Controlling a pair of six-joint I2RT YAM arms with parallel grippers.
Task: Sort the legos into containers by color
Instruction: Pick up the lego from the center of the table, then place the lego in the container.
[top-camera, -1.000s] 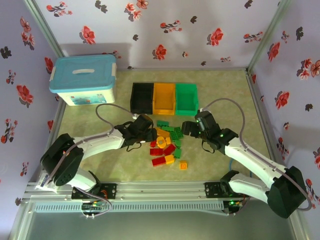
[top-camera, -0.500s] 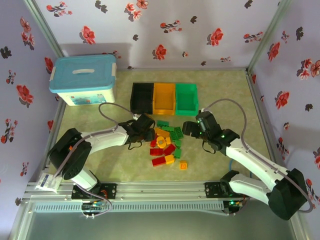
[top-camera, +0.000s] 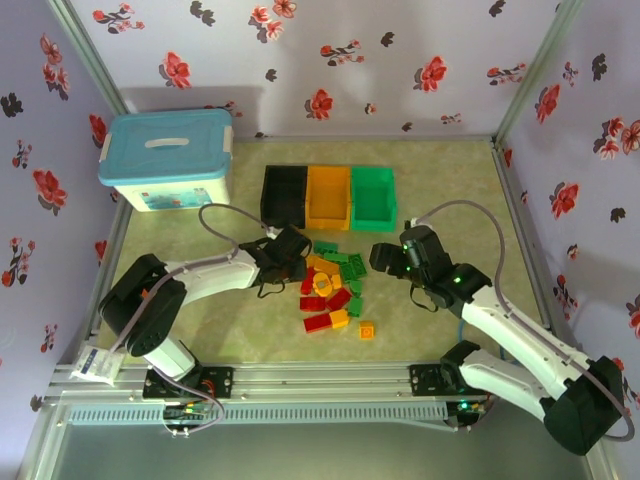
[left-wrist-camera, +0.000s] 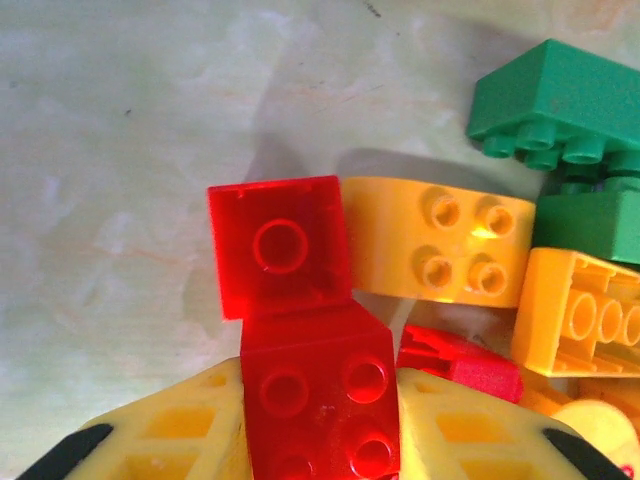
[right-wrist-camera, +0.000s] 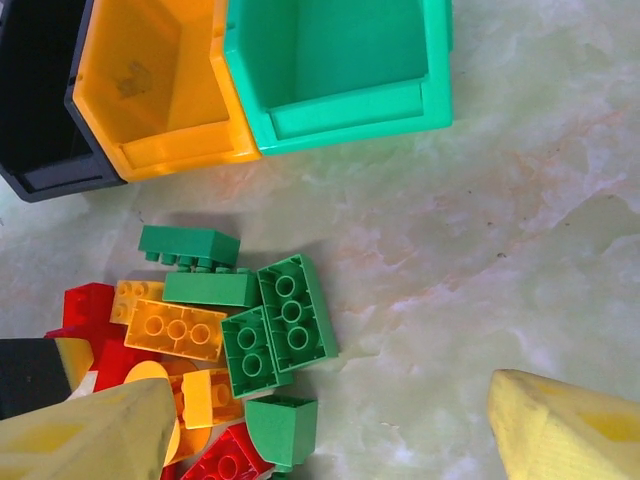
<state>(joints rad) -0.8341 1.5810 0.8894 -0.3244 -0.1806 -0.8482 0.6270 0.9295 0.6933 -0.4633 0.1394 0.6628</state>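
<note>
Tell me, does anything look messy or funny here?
Nothing looks broken. The legos lie in a jumbled pile, some tipped on their sides, and one orange brick sits apart from the heap.

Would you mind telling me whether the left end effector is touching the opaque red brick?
Touching. The left wrist view shows the opaque red brick wedged between both yellow fingers of the left end effector, no gap either side.
</note>
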